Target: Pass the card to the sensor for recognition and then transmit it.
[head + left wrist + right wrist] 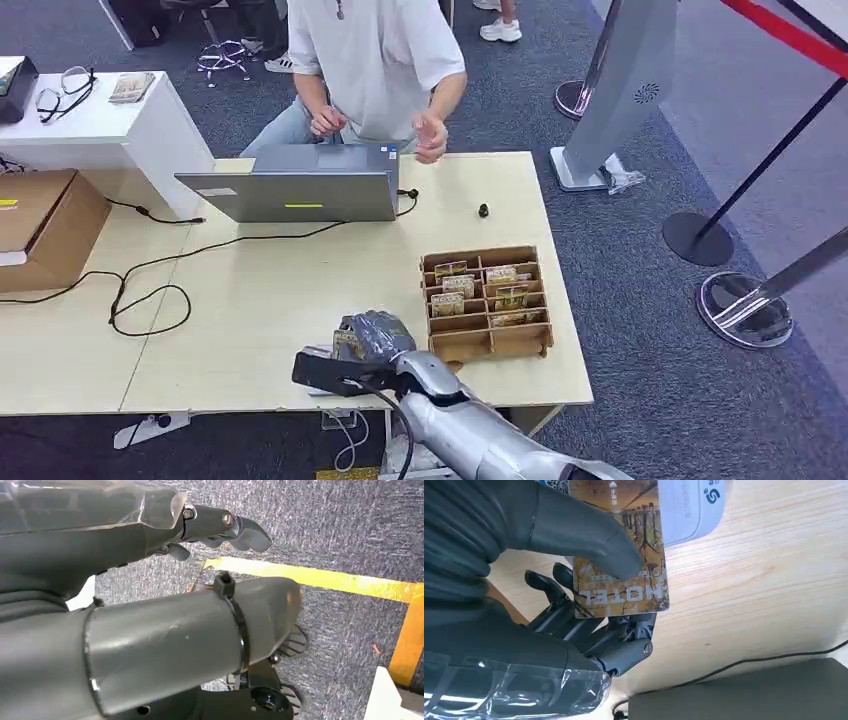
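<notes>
I have the right robot hand [574,605] pinching the card [624,555] between thumb and fingers over the white sensor [689,510] at the worktop's [250,300] near edge, and I judge it light, stiff and slick, best held by its edge, while my left robot hand [220,527] hangs open and empty.

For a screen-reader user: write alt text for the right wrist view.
The robot's right hand pinches a brown hotel card between thumb and fingers, over a white sensor on a light wooden table. A black cable runs beside a dark laptop.
</notes>
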Robot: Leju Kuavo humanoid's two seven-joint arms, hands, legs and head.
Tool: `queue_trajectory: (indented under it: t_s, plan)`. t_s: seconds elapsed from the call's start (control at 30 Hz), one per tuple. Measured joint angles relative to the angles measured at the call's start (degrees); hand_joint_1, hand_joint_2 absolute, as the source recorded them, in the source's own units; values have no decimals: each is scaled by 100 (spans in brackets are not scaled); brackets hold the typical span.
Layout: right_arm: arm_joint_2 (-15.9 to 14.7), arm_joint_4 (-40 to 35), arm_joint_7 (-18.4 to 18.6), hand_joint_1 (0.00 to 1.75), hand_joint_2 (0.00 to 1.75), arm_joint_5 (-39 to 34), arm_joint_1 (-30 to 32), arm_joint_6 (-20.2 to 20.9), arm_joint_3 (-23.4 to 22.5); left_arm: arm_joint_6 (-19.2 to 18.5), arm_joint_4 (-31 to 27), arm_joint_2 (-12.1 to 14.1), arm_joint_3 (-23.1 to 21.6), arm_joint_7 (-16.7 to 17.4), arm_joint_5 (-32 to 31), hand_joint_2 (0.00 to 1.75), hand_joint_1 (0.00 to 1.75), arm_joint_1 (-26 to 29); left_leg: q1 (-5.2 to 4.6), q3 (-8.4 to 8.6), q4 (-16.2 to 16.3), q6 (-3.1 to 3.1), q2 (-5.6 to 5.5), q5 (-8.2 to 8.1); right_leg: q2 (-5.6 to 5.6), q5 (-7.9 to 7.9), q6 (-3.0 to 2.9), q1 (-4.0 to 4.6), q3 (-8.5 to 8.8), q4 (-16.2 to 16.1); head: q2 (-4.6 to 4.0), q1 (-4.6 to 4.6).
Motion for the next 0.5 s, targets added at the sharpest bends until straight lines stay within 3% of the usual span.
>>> queue_trajectory:
  t_s: [0.5]
  plan:
    - [96,20,109,175,175,302,26,17,146,-28,0,9,0,17,-11,0,0,-1,0,1,0,0,1,0,1,0,0,0,0,0,0,0]
